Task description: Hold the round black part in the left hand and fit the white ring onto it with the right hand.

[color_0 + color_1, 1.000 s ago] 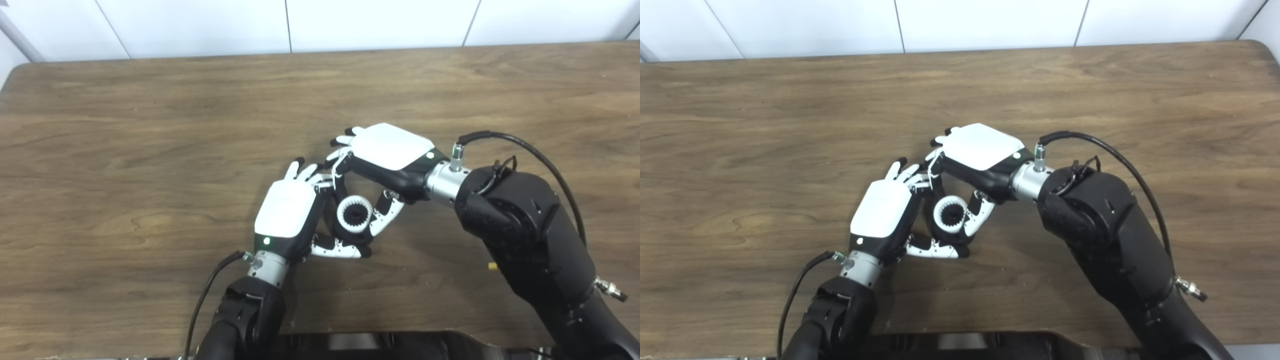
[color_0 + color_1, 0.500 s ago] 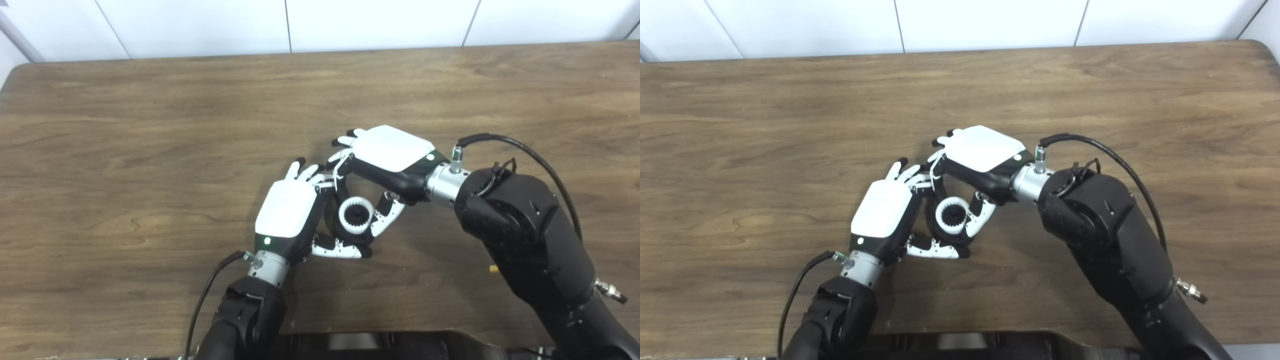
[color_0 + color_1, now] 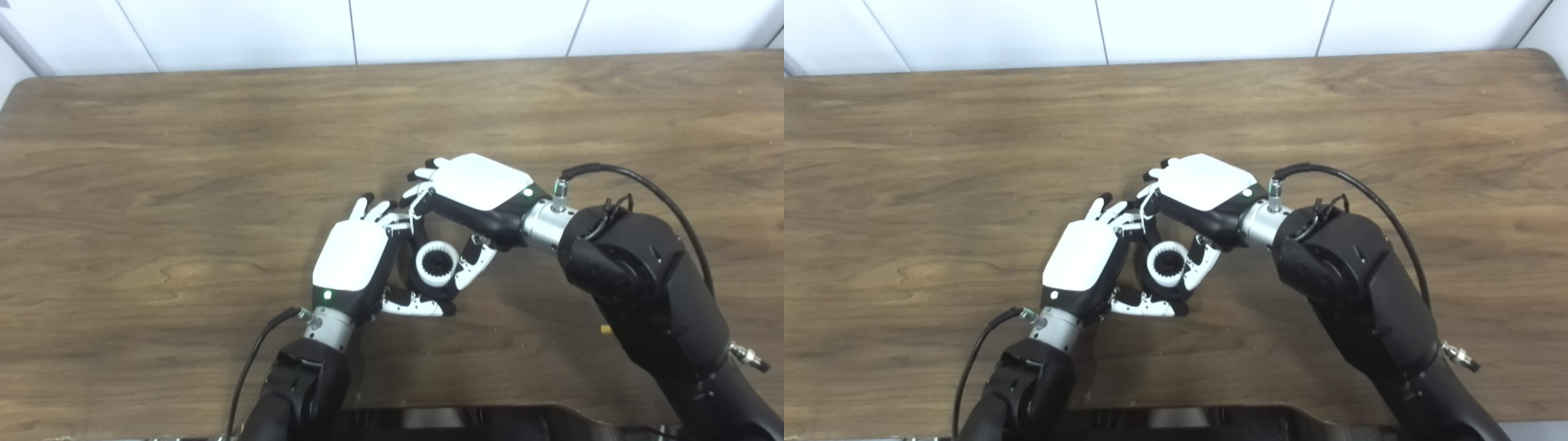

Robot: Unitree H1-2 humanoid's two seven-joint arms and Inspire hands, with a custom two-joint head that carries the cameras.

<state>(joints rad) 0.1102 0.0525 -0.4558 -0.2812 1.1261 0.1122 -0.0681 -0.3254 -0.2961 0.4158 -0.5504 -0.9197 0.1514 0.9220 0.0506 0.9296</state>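
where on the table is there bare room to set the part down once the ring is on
Bare wood lies left of the left robot hand, along the far edge of the table by the wall, and beyond the right robot hand. It is crowded mid-table, where both close around the white ring.

You can't see most of the round black part (image 3: 436, 263); the white ring (image 3: 437, 252) and both hands cover it. The right hand (image 3: 474, 190) shows its own fingertips.

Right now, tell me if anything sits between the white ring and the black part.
Nothing visible does: the white ring already sits around the black part, with the left hand and right hand closed around them.
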